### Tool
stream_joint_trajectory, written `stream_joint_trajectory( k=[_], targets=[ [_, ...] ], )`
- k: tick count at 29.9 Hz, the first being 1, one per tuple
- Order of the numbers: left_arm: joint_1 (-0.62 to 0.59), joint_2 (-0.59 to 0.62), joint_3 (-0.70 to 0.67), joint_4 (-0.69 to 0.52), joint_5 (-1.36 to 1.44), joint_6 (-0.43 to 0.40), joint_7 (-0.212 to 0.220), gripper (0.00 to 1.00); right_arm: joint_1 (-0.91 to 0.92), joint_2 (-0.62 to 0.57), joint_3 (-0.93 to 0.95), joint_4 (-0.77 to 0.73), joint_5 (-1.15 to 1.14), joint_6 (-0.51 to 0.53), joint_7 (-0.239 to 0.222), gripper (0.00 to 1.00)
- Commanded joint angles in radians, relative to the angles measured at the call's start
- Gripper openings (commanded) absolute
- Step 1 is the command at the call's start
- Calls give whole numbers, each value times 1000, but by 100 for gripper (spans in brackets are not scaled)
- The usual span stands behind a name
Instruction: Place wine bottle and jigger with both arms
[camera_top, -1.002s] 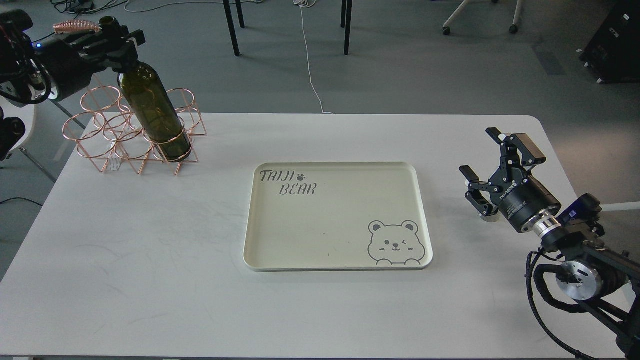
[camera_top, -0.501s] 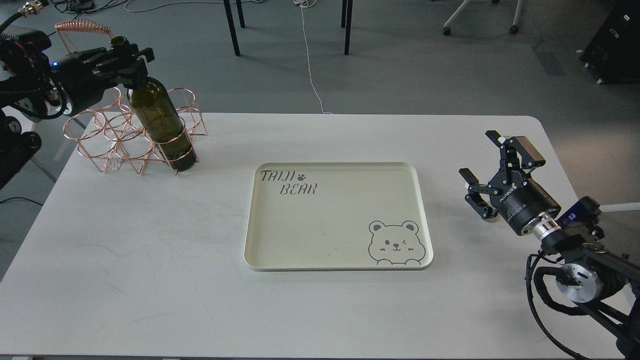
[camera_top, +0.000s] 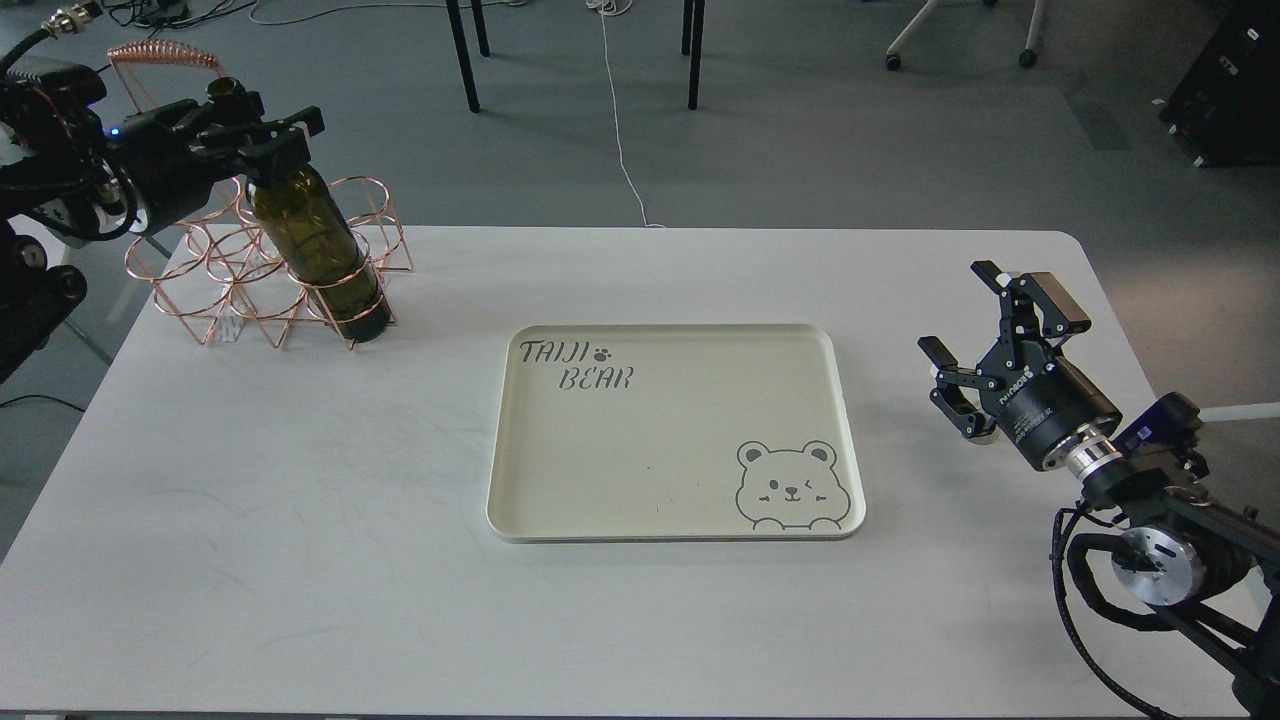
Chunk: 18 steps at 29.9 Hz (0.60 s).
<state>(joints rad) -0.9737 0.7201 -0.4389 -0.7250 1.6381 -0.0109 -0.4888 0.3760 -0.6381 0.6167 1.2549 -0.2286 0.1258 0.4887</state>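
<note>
The wine bottle (camera_top: 320, 245), dark olive green, stands tilted in a front ring of the copper wire rack (camera_top: 215, 290) at the table's back left. My left gripper (camera_top: 262, 140) is opening around the bottle's neck just under its mouth. My right gripper (camera_top: 975, 330) is open at the right side of the table, fingers spread and pointing up and left. A small bit of shiny steel, the jigger (camera_top: 983, 436), shows on the table just under its lower finger; most of it is hidden behind the gripper.
A cream tray (camera_top: 845, 420) printed with "TAIJI BEAR" and a bear face lies in the middle of the white table (camera_top: 300, 520). Chair and table legs stand on the floor beyond the far edge.
My left gripper has lowered and shifted right with the bottle's neck, and the bottle has sunk deeper into the rack ring. My right gripper has stayed in place, still open.
</note>
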Motion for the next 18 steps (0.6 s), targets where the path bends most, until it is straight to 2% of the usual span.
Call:
stream_joint_trajectory(
  k=[1, 11, 14, 18],
  targets=[
    [24, 18, 0, -5, -9, -3, 0, 98, 0, 0, 1, 0, 0, 0, 0, 98],
    [144, 179, -17, -181, -98, -6, 0, 98, 0, 23, 5, -3, -1, 0, 0, 98],
    [240, 229, -70, -269, -130, -1, 0, 98, -2, 37, 23, -5, -1, -6, 0, 98],
    [458, 246, -274, -443, -291, -11, 0, 98, -11, 66, 31, -6, 0, -21, 0, 98]
  ],
)
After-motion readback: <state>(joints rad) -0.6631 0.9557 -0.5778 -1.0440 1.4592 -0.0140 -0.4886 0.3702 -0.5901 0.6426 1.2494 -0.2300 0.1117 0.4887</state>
